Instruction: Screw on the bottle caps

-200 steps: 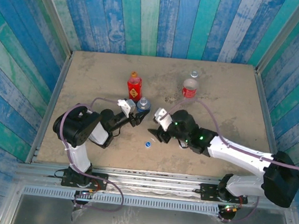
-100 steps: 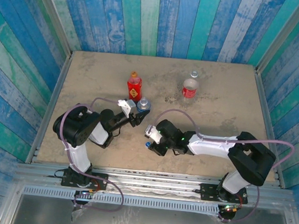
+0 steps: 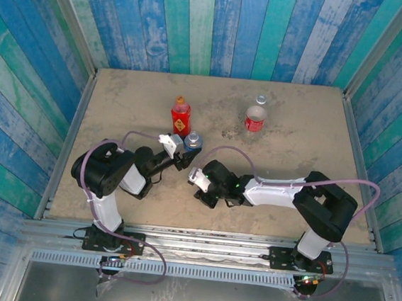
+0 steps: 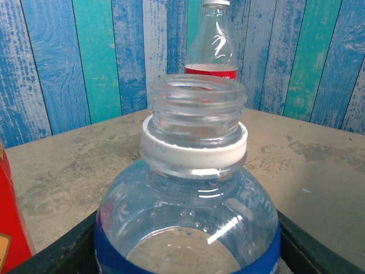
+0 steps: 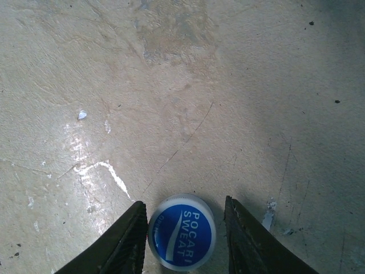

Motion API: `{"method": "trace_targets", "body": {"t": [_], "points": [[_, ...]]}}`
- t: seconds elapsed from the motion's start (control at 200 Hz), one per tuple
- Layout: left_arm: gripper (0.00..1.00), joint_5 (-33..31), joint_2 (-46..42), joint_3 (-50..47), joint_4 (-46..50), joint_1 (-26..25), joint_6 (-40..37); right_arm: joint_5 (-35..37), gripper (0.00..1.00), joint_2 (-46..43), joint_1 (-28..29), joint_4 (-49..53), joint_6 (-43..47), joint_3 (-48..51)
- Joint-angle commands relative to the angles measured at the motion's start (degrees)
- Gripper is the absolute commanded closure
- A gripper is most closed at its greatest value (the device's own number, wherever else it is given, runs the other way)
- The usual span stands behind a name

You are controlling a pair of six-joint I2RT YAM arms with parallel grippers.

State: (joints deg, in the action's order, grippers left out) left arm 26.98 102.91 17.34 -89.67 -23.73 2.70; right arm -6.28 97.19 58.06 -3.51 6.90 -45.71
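The short clear bottle with the blue label (image 4: 188, 228) stands upright with its neck (image 4: 194, 94) uncapped, and my left gripper (image 3: 184, 151) is shut on its body. On the table lies the blue cap (image 5: 182, 231), label up. My right gripper (image 5: 183, 237) is open around it: the left finger (image 5: 122, 248) is at the cap's rim and the right finger (image 5: 254, 242) stands a little apart. The red bottle (image 3: 180, 118) carries the orange-brown cap (image 3: 180, 100). The clear bottle with the red label (image 3: 255, 118) stands at the back.
Blue and green plank walls (image 3: 213, 23) close in the sandy table (image 3: 121, 93) on three sides. The red bottle stands right behind the held bottle, at the left edge of the left wrist view (image 4: 8, 228). Both arms meet near the table's front middle.
My right gripper has moved left and come down over the blue cap, which now lies between its fingers. The left gripper and its bottle have stayed put.
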Motion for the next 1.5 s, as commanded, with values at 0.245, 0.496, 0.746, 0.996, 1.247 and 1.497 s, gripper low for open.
{"method": "trace_targets", "body": {"t": [0.245, 0.496, 0.746, 0.996, 1.247, 1.497], "points": [[0.38, 0.3, 0.9, -0.1, -0.8, 0.2, -1.6, -0.2, 0.65, 1.0, 0.5, 0.8, -0.1, -1.2], [0.38, 0.9, 0.9, -0.4, -0.5, 0.2, -1.9, 1.2, 0.71, -3.9, 0.5, 0.6, -1.9, -0.1], [0.38, 6.6, 2.1, 0.0, 0.1, -0.3, -2.4, 6.6, 0.71, -15.2, 0.2, 7.7, -3.5, -1.2], [0.38, 14.1, 3.8, 1.8, 2.6, -1.3, -4.2, 6.3, 0.70, -19.8, -1.0, 13.8, -1.7, -8.6], [0.37, 18.5, 8.9, 2.6, -2.9, -1.4, -0.8, 5.7, 0.72, -15.4, -6.5, 21.5, -9.1, -18.1], [0.37, 19.3, 12.3, 3.1, -6.3, -1.4, 1.0, 5.7, 0.71, -8.8, -8.6, 28.4, -11.2, -25.0]]}}
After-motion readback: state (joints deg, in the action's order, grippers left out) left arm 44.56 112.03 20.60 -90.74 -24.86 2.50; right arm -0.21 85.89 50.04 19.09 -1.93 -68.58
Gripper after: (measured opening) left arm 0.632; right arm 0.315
